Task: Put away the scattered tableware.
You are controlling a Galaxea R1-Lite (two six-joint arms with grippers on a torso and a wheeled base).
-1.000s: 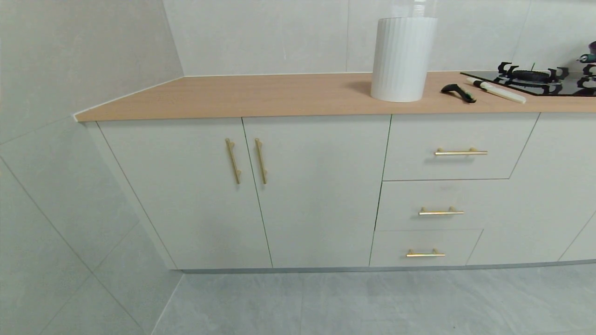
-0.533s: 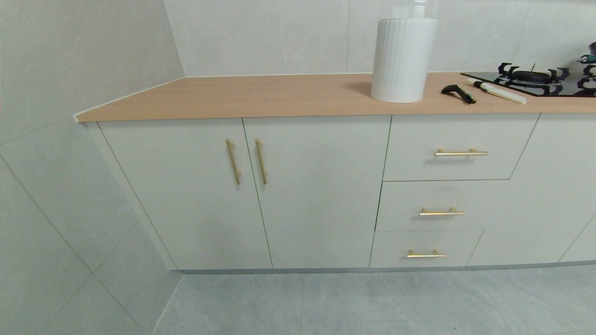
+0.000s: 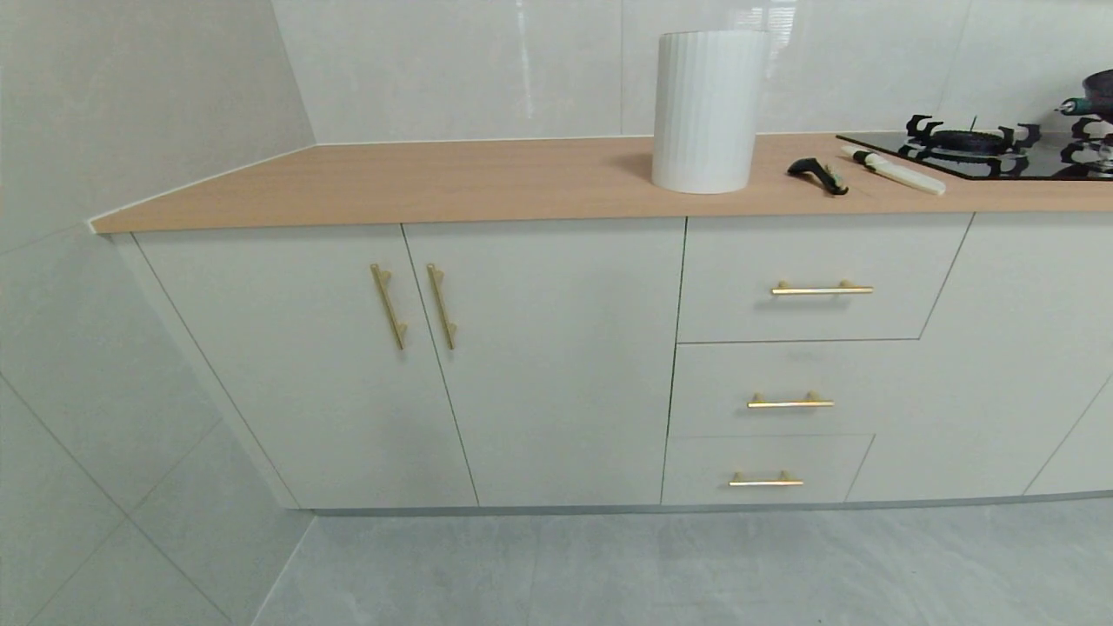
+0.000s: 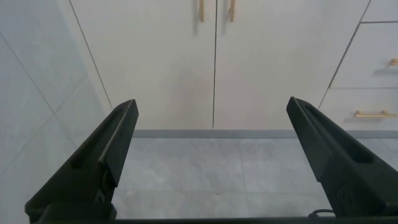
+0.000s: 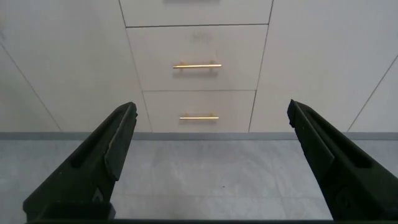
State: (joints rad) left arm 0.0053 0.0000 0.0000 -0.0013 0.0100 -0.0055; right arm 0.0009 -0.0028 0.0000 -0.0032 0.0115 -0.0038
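My left pincer (image 4: pixel 211 104) sits low before the cupboard doors (image 4: pixel 155 62), my right pincer (image 5: pixel 211 106) low before the drawers (image 5: pixel 197 56). Both are spread wide and empty. The knife (image 3: pixel 891 169) and black-handled tool (image 3: pixel 817 174) lie on the countertop (image 3: pixel 435 178) beside the white ribbed canister (image 3: pixel 703 109).

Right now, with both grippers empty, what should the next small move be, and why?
Probably roll the base closer and toward its right. The black tool and knife lie on the counter right of the holder, near the head view's right edge. The left gripper and right gripper hang open down low, facing the doors and drawers.
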